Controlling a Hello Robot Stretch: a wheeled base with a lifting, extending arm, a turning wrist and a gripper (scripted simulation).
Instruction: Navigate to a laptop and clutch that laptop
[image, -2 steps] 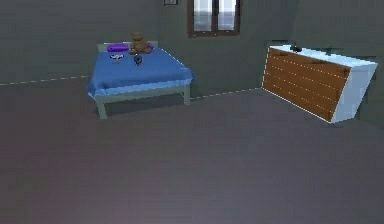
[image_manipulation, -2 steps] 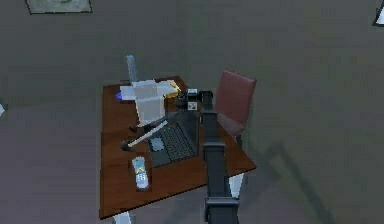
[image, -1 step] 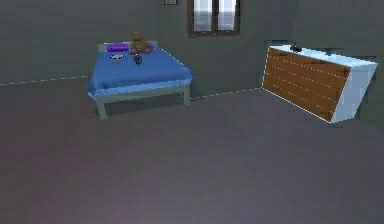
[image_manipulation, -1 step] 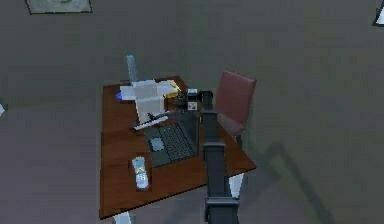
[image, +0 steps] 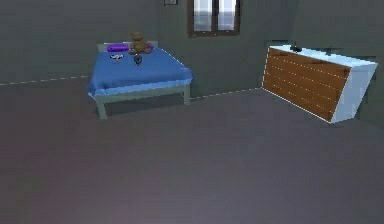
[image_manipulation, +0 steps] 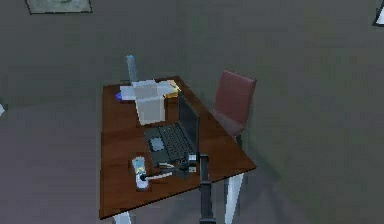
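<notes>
Item: laptop (image_manipulation: 176, 138), dark, lid raised, mid-table (image_manipulation: 120, 140). We judge it stiff, smooth and fairly heavy, with a fragile hinge, so grip the base edge. Gripper (image_manipulation: 160, 178) at the table's near end: we cannot tell its finger state or load. Pale object (image_manipulation: 140, 172) on the table, unidentifiable.

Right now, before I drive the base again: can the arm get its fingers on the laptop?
Likely yes. The gripper shows close to the open laptop on the table, with nothing between them; a small white object lies to the side, off the path.
</notes>
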